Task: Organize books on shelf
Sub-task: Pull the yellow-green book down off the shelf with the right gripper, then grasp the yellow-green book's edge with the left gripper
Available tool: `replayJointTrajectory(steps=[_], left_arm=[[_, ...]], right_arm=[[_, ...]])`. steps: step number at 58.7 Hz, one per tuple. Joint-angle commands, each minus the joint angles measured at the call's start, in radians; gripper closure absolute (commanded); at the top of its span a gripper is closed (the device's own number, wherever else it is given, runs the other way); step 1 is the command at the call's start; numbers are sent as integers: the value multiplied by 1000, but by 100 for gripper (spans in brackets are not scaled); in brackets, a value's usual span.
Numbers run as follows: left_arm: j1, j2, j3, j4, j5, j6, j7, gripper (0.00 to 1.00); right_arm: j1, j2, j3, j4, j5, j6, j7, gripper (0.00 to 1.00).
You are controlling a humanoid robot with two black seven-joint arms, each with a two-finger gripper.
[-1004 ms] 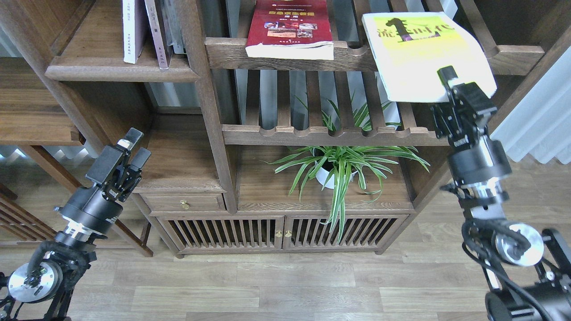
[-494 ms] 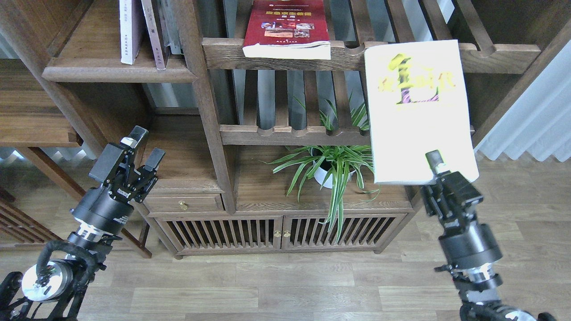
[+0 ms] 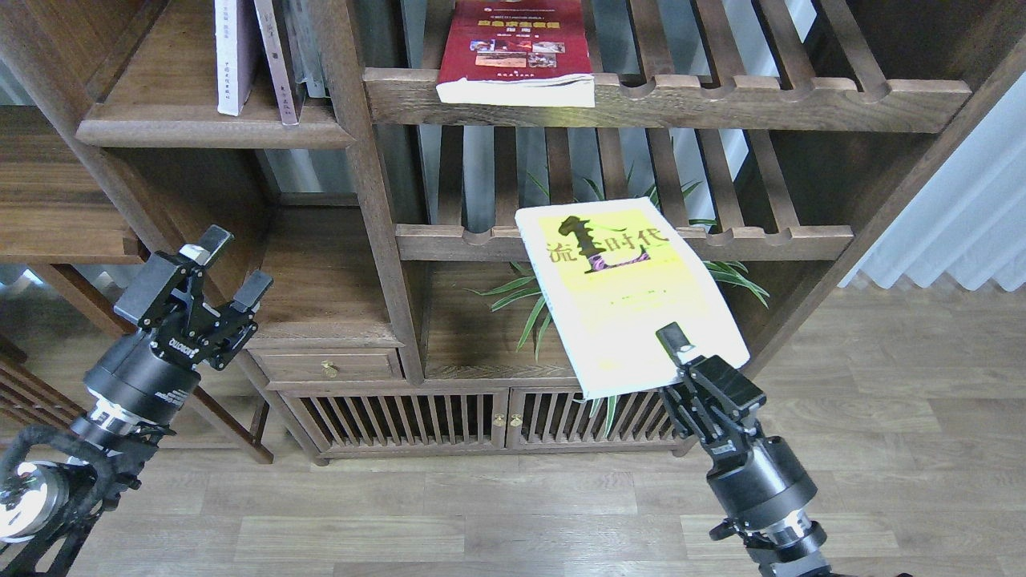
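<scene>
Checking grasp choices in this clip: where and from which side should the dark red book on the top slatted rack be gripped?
Grip the dark red book at its near edge, where the white page block overhangs the rack's front rail. Come from the front, one pincer finger above the cover and one below. It lies flat, so only that overhang offers both faces.

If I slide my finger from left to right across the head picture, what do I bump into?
Left tool → white book → drawer knob → red book → yellow book, pinched by the right tool → curtain.
</scene>
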Motion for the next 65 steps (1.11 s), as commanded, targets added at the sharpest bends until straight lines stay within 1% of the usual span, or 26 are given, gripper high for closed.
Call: replayJointTrajectory(steps=[1, 9, 12, 24, 30, 37, 38, 45, 51, 58, 65], left_arm=[[-3, 1, -1, 6, 3, 0, 0, 0], [-3, 1, 1, 6, 1, 0, 0, 0], [-4, -1, 7, 6, 3, 0, 0, 0], [-6, 2, 12, 6, 3, 0, 0, 0], [-7, 16, 22, 20, 88, 0, 0, 0], [-16, 18, 25, 20, 112, 0, 0, 0], [-36, 19, 27, 12, 101, 0, 0, 0], [-49, 13, 36, -19, 20, 0, 0, 1], [-82, 13, 59, -22, -84, 0, 0, 1], [-93, 10, 84, -22, -126, 0, 0, 1], [-121, -4, 168, -16, -128, 0, 0, 1]], right_arm=[[31, 24, -55, -9, -18, -1, -7, 95], [85, 31, -118, -29, -19, -1, -9, 95], [106, 54, -138, -37, -19, -1, -9, 95], [146, 111, -152, -54, -24, -1, -13, 94], [154, 126, -158, -68, -30, -1, -15, 94], [162, 133, -158, -80, -36, -1, -16, 94], [168, 136, -158, -87, -38, -1, -16, 94], [178, 157, -158, -106, -38, -1, -16, 94], [180, 160, -160, -110, -39, -1, -16, 94], [181, 169, -171, -110, -47, -1, -16, 94], [189, 192, -172, -121, -58, -1, -16, 94]])
